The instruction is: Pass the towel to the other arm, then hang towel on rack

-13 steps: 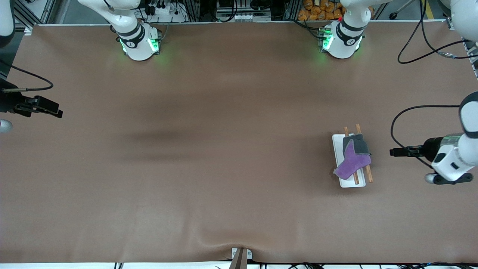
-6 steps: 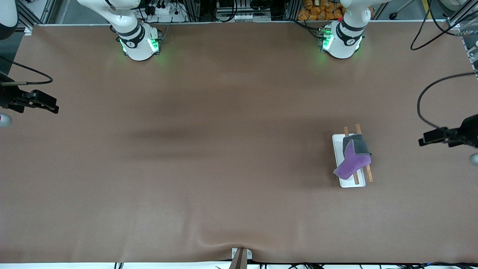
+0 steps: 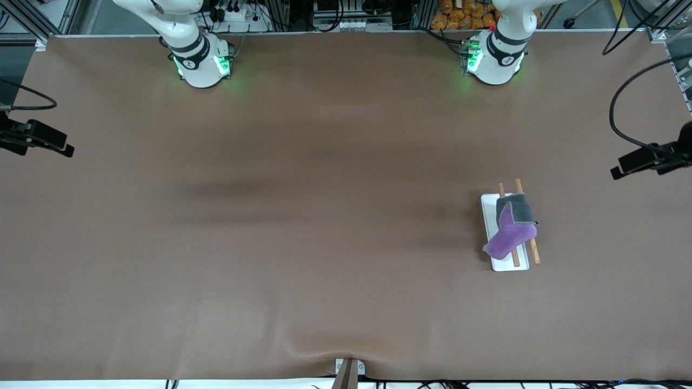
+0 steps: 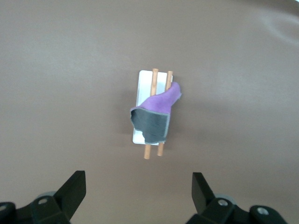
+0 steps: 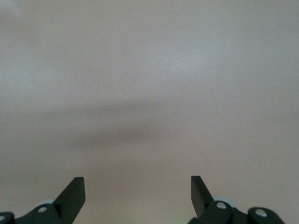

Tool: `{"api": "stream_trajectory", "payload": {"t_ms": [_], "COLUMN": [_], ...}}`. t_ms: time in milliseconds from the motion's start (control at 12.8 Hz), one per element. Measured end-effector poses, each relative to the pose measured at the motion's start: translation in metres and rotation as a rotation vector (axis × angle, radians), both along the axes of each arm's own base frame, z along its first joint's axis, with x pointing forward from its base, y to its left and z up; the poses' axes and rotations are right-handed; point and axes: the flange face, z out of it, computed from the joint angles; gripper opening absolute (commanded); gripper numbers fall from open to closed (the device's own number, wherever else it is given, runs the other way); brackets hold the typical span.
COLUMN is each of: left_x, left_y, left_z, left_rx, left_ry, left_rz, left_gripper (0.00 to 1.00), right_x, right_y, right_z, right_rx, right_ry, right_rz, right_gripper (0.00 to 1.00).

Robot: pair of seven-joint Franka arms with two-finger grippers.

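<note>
The towel (image 3: 511,227), purple with a dark grey part, is draped over the two brown rods of the rack (image 3: 491,208) on its white base, toward the left arm's end of the table. It also shows in the left wrist view, the towel (image 4: 156,112) on the rack (image 4: 141,81). My left gripper (image 4: 138,191) is open and empty, high up at the table's edge, well apart from the rack. My right gripper (image 5: 138,193) is open and empty over bare table at the right arm's end.
The brown table mat (image 3: 324,216) lies flat with a small ripple at its edge nearest the front camera. A small metal bracket (image 3: 348,370) sits at that edge. Black cables (image 3: 621,119) hang near the left arm's end.
The left arm has lifted and drawn back from the rack toward the table's edge. The right arm has drawn back too. The towel stays on the rack.
</note>
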Motion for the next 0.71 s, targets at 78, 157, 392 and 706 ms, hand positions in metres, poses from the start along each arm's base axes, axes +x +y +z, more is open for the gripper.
{"api": "stream_trajectory", "payload": {"t_ms": [78,157,392,706], "left_x": [-0.003,-0.005,-0.011,-0.042], "left_y": [-0.006,-0.010,-0.034,-0.050], "left_z": [0.003,0.003,0.006,0.012], "left_rx": [0.002,0.002,0.012,0.037], "left_ry": [0.002,0.005,0.007,0.028], "left_rz": [-0.009,-0.022,-0.072,-0.092], "left_gripper": [1.00,1.00,1.00,1.00], "right_x": [-0.003,-0.005,-0.017,-0.027], "right_y": [0.001,0.004,0.015,0.022], "right_z": [0.000,0.000,-0.003,-0.001], "right_rx": [0.002,0.002,-0.001,-0.006], "right_ry": [-0.001,-0.006,-0.046,-0.068], "right_rz": [0.001,0.005,0.020,0.030], "right_gripper": [1.00,1.00,1.00,1.00]}}
